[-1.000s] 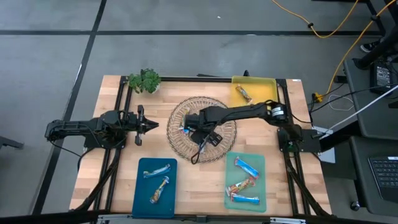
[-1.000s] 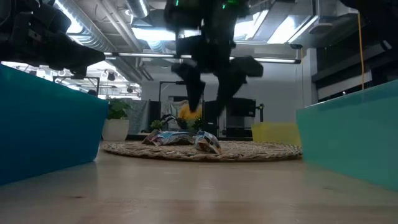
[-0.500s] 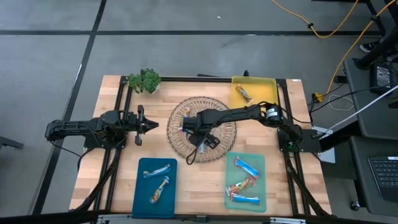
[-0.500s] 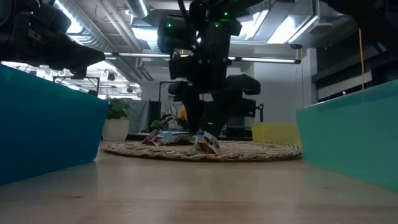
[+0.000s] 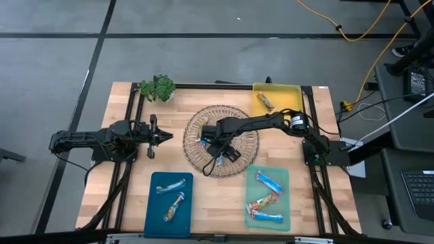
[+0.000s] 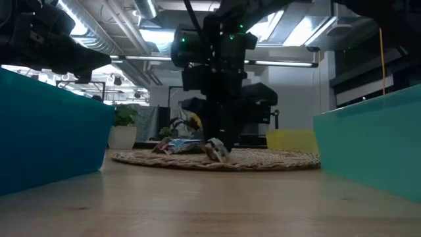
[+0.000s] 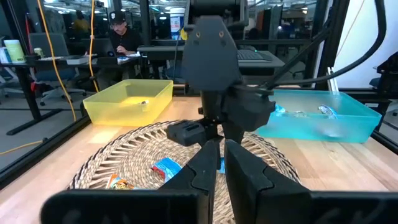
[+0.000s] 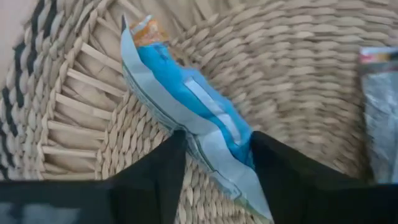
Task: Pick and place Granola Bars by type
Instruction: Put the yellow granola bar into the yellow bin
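Note:
A round woven mat (image 5: pixel 237 159) lies mid-table. On its left part lies a bright blue granola bar (image 8: pixel 186 99), with a silvery bar (image 8: pixel 380 106) beside it and an orange-brown one (image 7: pixel 119 182) close by. My right gripper (image 8: pixel 217 137) reaches down over the mat (image 5: pixel 205 141), its fingers closed in on the blue bar. My left gripper (image 5: pixel 165 136) waits shut and level, left of the mat, holding nothing. My right gripper has the blue bar's two long edges (image 8: pixel 198 144) between its two fingers, toward one end of the wrapper. The fingers (image 8: pixel 163 168) come from above, pointing steeply down, and lie across the bar. The bar lies flat on the mat.
A yellow tray (image 5: pixel 288 91) at the far right holds an orange-brown bar (image 5: pixel 264 102). A blue tray (image 5: pixel 152 210) near left holds two silvery bars. A green tray (image 5: pixel 283 196) near right holds blue bars (image 5: pixel 268 180). A leafy sprig (image 5: pixel 157 88) stands far left.
My right gripper has sunk to the mat, rolled a little, and drawn its wide-open fingers in around the blue bar. The bar has stayed lying on the mat.

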Robot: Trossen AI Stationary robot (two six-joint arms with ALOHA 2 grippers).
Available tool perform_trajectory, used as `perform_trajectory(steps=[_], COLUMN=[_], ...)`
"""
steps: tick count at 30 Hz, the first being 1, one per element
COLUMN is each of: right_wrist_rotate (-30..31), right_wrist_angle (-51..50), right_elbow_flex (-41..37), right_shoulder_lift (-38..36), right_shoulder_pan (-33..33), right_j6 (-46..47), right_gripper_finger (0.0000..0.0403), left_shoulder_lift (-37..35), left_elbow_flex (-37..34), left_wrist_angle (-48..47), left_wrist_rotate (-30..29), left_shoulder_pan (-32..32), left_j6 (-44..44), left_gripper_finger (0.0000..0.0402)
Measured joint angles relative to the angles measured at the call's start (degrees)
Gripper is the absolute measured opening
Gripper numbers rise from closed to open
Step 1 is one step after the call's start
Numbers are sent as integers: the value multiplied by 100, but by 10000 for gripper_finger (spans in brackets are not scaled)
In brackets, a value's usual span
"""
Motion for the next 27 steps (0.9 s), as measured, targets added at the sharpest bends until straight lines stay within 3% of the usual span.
perform_trajectory(steps=[13, 19, 27], right_wrist_rotate=[5, 376, 372], right_wrist_angle=[1, -203, -500], right_elbow_flex=[-85, 114, 426], right_shoulder_lift=[-3, 6, 8], right_shoulder_pan=[4, 5, 5], right_j6=[24, 21, 274], right_gripper_finger=[68, 60, 61], left_shoulder_lift=[-1, 1, 0], left_elbow_flex=[-2, -1, 0], left_wrist_angle=[-2, 0, -1], left_wrist_rotate=[0, 0, 0], left_shoulder_pan=[0, 0, 0], left_j6=[0, 0, 0], left_gripper_finger=[26, 29, 24])
